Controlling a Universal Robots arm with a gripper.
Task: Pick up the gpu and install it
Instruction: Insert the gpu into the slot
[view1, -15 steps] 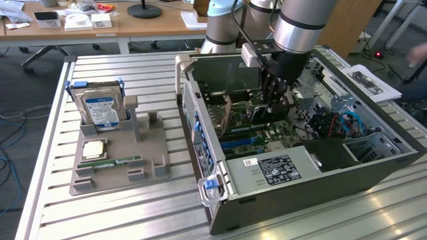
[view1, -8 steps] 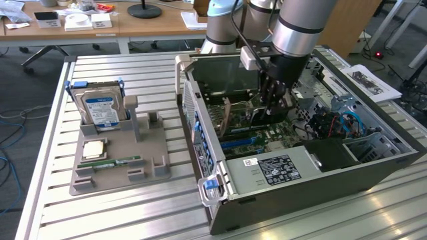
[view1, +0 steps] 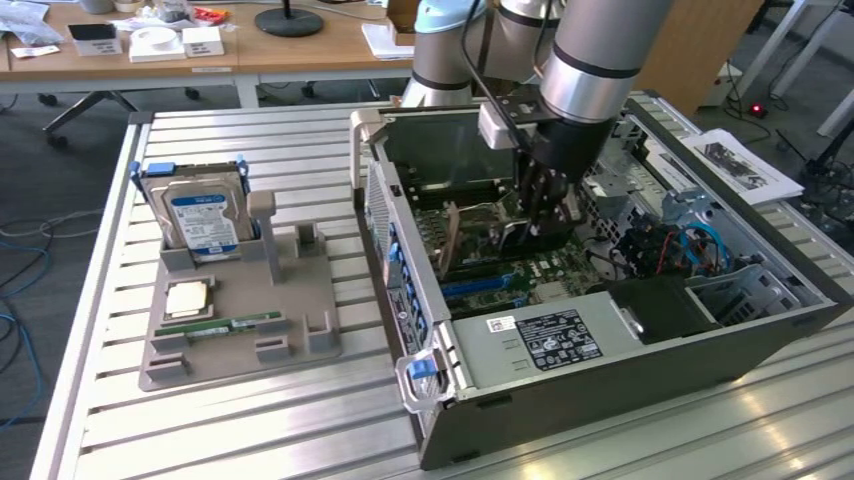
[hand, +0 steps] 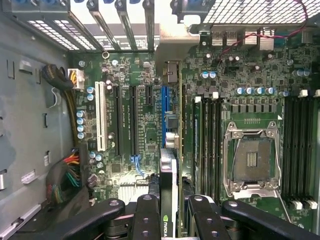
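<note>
Gripper (hand: 172, 201) clamping gpu (hand: 168, 167), holding it edge-down over motherboard (hand: 145, 135), likely lining connector edge up with slot.

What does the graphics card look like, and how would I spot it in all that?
Look into the open grey computer case. Clamped in the black gripper is the gpu, a thin card held edge-on over the green motherboard. Unlike the fixed slots around it, it carries a black cooler bearing a logo.

gpu (hand: 169, 170) partly behind fingers (hand: 146, 215); seating perhaps hidden
</note>
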